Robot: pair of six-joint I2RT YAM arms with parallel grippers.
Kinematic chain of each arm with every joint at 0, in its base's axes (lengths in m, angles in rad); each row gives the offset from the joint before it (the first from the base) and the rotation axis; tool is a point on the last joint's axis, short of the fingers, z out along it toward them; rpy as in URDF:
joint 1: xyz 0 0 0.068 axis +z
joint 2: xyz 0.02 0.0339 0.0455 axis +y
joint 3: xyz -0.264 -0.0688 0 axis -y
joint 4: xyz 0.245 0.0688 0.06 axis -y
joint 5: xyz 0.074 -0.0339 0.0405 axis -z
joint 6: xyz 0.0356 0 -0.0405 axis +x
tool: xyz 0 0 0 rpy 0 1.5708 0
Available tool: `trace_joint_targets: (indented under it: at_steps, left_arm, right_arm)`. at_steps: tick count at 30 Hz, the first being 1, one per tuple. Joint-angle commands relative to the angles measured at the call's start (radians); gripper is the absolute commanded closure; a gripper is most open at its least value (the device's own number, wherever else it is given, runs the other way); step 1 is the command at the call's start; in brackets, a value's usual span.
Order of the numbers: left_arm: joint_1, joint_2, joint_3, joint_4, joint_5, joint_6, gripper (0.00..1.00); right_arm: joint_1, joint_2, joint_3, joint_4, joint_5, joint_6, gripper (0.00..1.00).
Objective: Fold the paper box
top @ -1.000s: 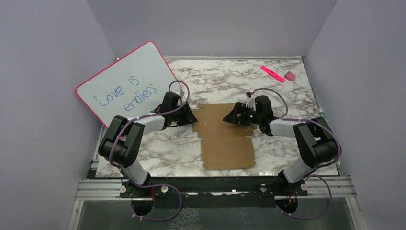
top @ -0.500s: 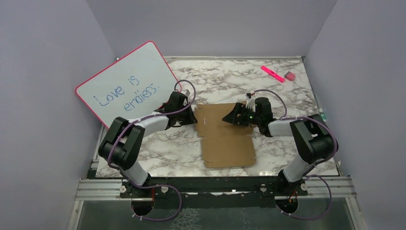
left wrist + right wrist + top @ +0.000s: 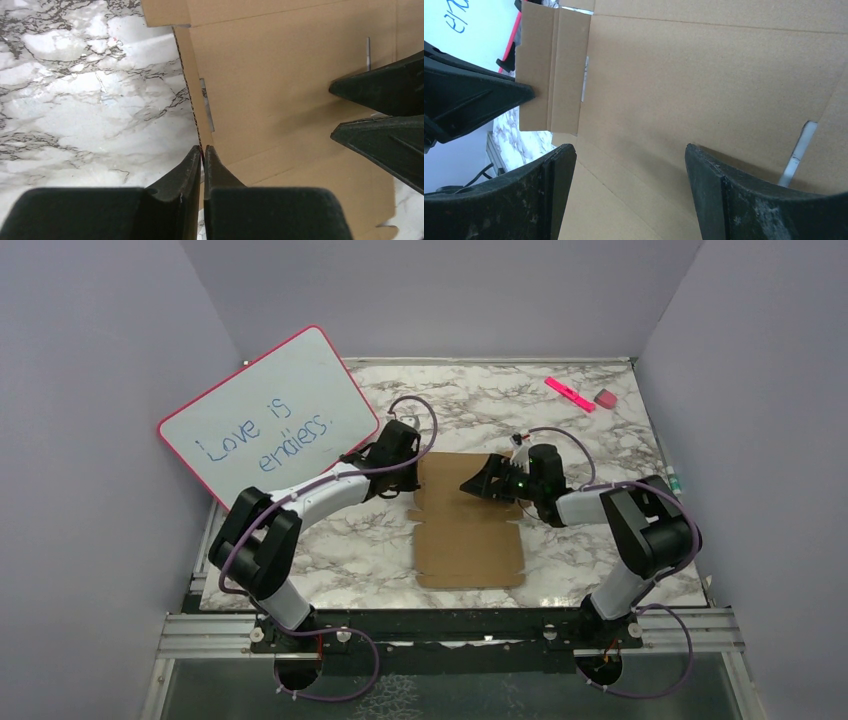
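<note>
The paper box (image 3: 470,540) is a brown die-cut cardboard sheet lying mostly flat on the marble table. My left gripper (image 3: 412,483) is at its far left edge. In the left wrist view the gripper (image 3: 203,149) is shut on the thin edge of the box's (image 3: 280,75) left side flap, which stands raised. My right gripper (image 3: 470,485) is open, low over the sheet's far part. In the right wrist view the gripper (image 3: 629,155) has bare cardboard (image 3: 704,75) between its wide-apart fingers. It faces the left gripper's fingers (image 3: 474,95) at the flap.
A pink-framed whiteboard (image 3: 265,420) leans at the back left, close behind the left arm. A pink marker (image 3: 570,394) and a small eraser (image 3: 606,398) lie at the back right. Purple walls enclose the table on three sides.
My left gripper has moved right and farther back onto the box's left edge. The sheet has shifted slightly left. My right gripper has edged left over the sheet.
</note>
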Motion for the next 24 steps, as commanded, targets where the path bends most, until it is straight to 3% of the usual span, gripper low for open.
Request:
trace_joint_targets:
  at_steps: [1,6,13,24]
  left_arm:
    - [-0.042,0.028,0.083,-0.078,-0.13,0.051,0.89]
    - [-0.081,0.063,0.143,-0.146,-0.219,0.077,0.78]
    - [-0.108,0.116,0.187,-0.188,-0.266,0.093,0.73]
    - [-0.166,0.207,0.261,-0.223,-0.299,0.111,0.73]
  right_arm:
    - [0.03,0.046,-0.012,-0.062,0.062,0.03,0.14]
    - [0.062,0.061,0.006,-0.067,0.093,0.061,0.14]
    - [0.098,0.082,0.023,-0.063,0.13,0.091,0.14]
    - [0.12,0.121,0.012,-0.022,0.154,0.138,0.14]
